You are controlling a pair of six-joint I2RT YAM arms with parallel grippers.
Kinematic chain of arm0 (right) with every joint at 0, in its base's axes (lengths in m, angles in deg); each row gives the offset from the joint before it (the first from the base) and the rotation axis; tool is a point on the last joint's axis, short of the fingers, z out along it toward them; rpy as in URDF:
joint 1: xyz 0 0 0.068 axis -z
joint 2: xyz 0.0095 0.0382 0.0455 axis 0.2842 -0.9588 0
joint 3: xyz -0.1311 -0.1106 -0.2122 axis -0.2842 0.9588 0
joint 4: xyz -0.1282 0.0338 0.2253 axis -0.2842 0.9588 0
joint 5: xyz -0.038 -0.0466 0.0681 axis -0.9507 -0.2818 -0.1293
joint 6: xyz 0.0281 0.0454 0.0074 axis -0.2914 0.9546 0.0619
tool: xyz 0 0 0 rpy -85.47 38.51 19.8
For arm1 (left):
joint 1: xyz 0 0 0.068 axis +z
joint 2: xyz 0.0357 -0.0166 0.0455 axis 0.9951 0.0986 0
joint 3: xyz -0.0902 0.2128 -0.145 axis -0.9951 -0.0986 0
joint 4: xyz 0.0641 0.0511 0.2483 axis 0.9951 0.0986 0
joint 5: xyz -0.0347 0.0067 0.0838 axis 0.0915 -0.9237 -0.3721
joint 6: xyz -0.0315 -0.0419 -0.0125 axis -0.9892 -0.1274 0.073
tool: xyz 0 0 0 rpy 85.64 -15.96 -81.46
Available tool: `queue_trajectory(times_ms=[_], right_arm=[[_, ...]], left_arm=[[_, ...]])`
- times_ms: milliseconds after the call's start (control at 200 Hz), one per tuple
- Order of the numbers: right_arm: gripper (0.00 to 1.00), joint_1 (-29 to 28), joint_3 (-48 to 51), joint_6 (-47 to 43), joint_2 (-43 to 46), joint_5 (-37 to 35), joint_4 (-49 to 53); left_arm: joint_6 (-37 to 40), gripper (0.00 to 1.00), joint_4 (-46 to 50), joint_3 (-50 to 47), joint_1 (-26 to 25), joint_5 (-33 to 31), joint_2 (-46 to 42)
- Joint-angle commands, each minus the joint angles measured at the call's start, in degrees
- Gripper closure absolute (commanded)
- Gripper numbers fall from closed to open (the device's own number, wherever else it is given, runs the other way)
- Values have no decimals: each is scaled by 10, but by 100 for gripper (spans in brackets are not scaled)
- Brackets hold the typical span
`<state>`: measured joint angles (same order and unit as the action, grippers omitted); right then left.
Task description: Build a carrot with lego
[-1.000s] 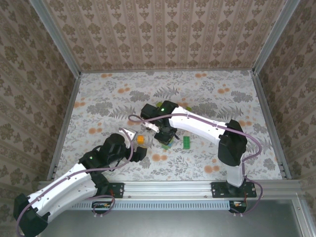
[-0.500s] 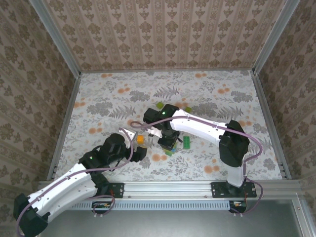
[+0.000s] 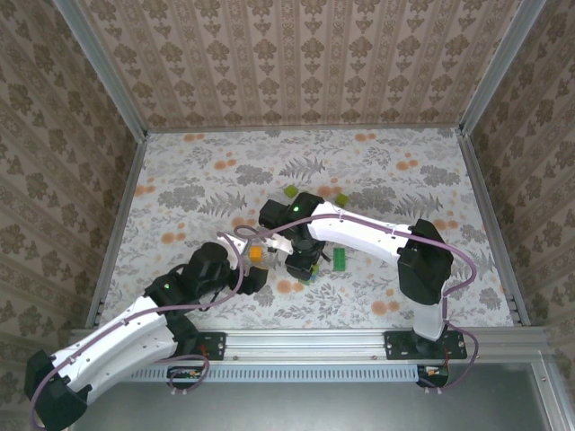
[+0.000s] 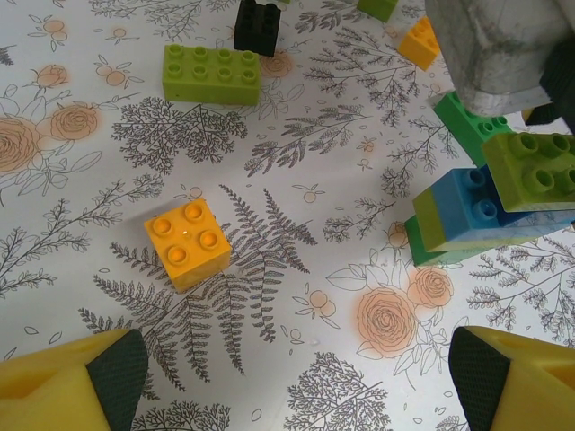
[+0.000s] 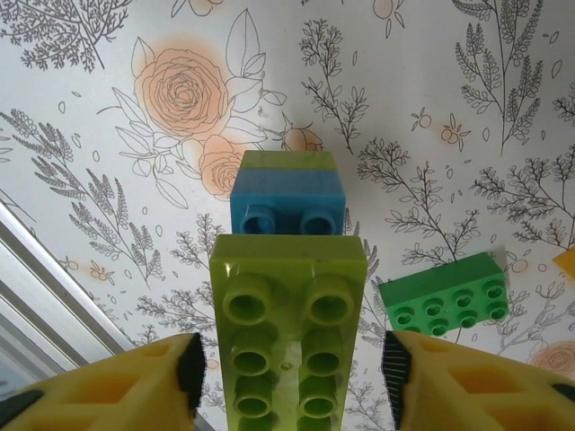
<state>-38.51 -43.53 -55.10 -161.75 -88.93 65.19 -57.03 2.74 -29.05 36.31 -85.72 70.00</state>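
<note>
Left gripper wide open, empty. Orange 2x2 brick sits just ahead, left of centre, so left arm is nearer. Right gripper open, straddling lime 2x4 brick atop blue brick, long axis parallel w/ fingers.

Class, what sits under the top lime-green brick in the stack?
A blue brick, then another lime-green brick, then a dark green brick at the bottom. Part of the blue brick's top is covered.

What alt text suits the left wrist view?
An orange square brick lies on the floral table ahead of the open left gripper. At right is a lime, blue and green stack; a lime brick lies farther off.
</note>
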Motion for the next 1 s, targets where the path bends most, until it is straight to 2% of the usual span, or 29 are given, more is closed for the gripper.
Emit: queue_trajectory(times_ms=[0, 175, 425, 485, 515, 690, 835, 995], right_arm=[[34, -4, 6, -8, 24, 5, 4], [28, -3, 0, -4, 59, -3, 0], [21, 20, -17, 46, 128, -71, -2], [21, 40, -15, 78, 147, -76, -14], [21, 54, -10, 94, 158, -75, -23], [21, 130, 77, 148, 225, -71, -94], [21, 154, 141, 150, 250, -66, -131], [21, 167, 189, 148, 270, -55, -161]], left_arm=[[15, 10, -4, 0, -6, 6, 0], [16, 10, -4, 1, -6, 10, 2], [20, 10, -12, -1, -6, 28, 0], [22, 4, -20, -2, -7, 45, -5], [23, 0, -26, -4, -7, 55, -8], [30, 0, -54, -17, -19, 91, -40], [48, 0, -83, -32, -50, 94, -76], [55, 0, -170, -61, -102, 19, -44]])
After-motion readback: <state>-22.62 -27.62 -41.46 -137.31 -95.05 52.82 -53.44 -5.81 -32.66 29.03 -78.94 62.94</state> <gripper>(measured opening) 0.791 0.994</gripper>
